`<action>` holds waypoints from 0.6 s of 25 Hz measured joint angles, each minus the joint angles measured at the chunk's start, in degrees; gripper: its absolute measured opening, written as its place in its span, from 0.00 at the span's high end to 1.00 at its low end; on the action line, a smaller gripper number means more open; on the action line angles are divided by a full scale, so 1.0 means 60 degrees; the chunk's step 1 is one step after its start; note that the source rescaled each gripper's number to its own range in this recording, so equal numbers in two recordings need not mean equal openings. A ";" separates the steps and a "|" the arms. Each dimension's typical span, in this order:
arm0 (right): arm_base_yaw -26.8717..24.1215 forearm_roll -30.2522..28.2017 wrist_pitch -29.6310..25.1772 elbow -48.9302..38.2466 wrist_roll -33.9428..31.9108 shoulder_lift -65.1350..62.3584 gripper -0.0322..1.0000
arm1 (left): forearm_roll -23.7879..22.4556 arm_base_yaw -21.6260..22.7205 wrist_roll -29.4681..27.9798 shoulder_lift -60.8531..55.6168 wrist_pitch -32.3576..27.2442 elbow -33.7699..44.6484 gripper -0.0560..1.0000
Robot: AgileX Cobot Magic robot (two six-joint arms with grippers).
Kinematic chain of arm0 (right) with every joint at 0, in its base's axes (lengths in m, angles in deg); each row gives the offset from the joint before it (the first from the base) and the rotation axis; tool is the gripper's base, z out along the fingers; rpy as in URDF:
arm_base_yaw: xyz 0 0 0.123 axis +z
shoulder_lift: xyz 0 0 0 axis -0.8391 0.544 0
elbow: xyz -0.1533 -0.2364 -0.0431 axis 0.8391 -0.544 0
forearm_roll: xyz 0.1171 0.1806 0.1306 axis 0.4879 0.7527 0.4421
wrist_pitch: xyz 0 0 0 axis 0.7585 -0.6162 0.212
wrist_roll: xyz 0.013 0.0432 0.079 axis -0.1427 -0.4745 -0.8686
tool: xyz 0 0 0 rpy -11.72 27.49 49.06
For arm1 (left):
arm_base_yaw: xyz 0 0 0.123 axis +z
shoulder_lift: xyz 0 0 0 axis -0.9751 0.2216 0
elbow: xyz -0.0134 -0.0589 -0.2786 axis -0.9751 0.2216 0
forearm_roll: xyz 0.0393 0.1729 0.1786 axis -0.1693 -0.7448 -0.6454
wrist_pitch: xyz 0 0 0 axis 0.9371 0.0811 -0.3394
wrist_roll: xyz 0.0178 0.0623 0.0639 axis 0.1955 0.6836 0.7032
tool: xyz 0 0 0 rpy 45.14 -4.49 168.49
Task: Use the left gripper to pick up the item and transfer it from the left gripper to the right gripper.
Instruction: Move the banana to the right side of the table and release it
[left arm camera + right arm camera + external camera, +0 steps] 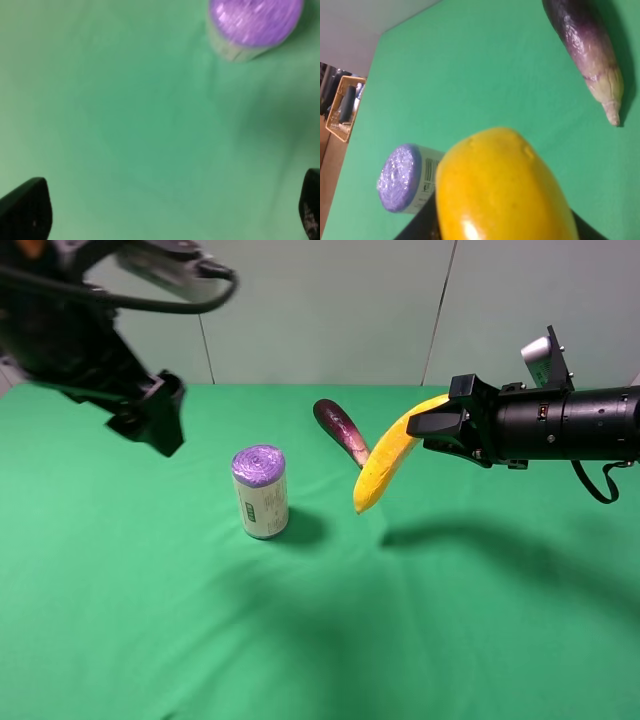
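The yellow banana point(388, 452) hangs in the air above the green table, held at its upper end by my right gripper point(432, 418), which is shut on it. In the right wrist view the banana point(502, 192) fills the foreground and hides the jaws. My left gripper point(150, 420) is raised at the far left, apart from the banana, and empty. In the left wrist view its two dark fingertips point(27, 210) stand wide apart over bare green cloth.
An upright purple-topped roll point(260, 490) stands left of centre and shows in both wrist views point(252, 25) point(405, 177). A dark purple eggplant point(342, 432) lies behind the banana, also in the right wrist view point(587, 55). The green table point(150, 620) spreads all around.
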 joint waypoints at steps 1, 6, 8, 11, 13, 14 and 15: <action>0.0000 0.0000 -0.0013 0.0000 0.0000 0.0000 0.94 | 0.0000 0.0085 -0.0048 -0.0344 0.0050 0.0297 0.01; 0.0000 0.0000 -0.0223 0.0000 -0.0009 0.0000 0.94 | -0.0011 0.0235 -0.0521 -0.1946 0.0125 0.1625 0.01; 0.0000 0.0000 -0.0269 0.0000 -0.0057 0.0000 0.94 | -0.0065 0.0248 -0.0869 -0.2661 0.0125 0.2186 0.01; 0.0000 0.0000 -0.0292 0.0000 -0.0106 0.0000 0.94 | -0.0213 0.0248 -0.1412 -0.3773 0.0116 0.2956 0.01; 0.0000 0.0000 -0.0292 0.0000 -0.0126 0.0000 0.94 | -0.0251 0.0248 -0.1694 -0.4530 0.0066 0.3402 0.01; 0.0000 0.0000 -0.0305 0.0000 -0.0147 0.0000 0.94 | -0.0251 0.0248 -0.1832 -0.4950 0.0022 0.3610 0.01; 0.0000 0.0000 -0.0346 0.0000 -0.0168 0.0000 0.94 | -0.0251 0.0248 -0.1946 -0.5366 -0.0056 0.3792 0.01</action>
